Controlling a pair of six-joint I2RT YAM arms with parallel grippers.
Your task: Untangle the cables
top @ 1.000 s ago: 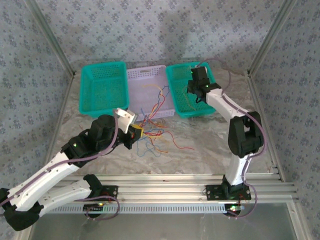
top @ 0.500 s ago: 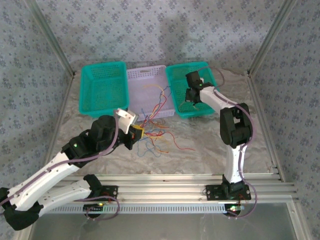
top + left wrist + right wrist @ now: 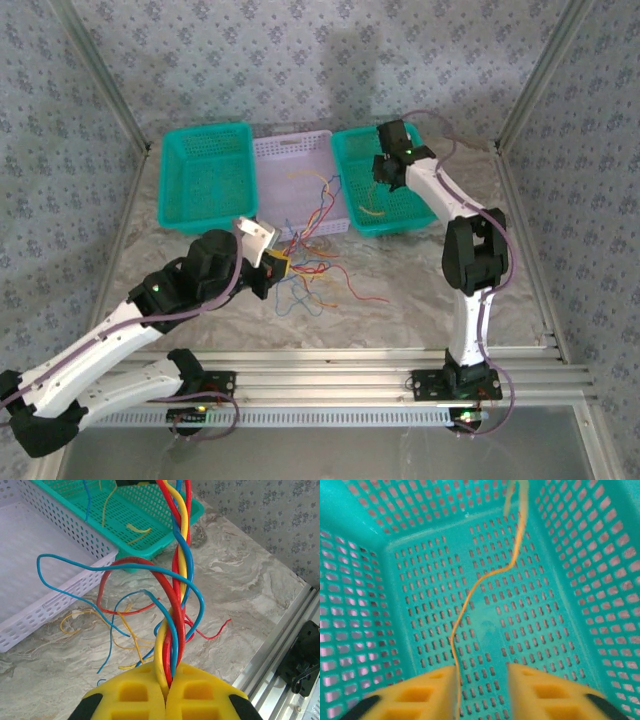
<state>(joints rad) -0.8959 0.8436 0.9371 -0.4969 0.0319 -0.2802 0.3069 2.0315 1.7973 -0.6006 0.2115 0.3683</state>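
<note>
Left claw (image 3: 275, 266) has the tangled bunch of red, blue and yellow wires (image 3: 305, 272) in its grip, strands spilling ahead into the white perforated plastic basket (image 3: 280, 160). Right claw (image 3: 384, 180) hangs over the teal plastic mesh basket (image 3: 352, 160) right of that, thin orange wire (image 3: 470, 600) beneath it.

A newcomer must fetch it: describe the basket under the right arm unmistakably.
Three baskets stand in a row at the far side of the table. Take the teal basket at the right end, next to the white basket. Unlike the left teal basket, it has the right pincer hanging open over it and a thin orange-yellow wire inside.
</note>
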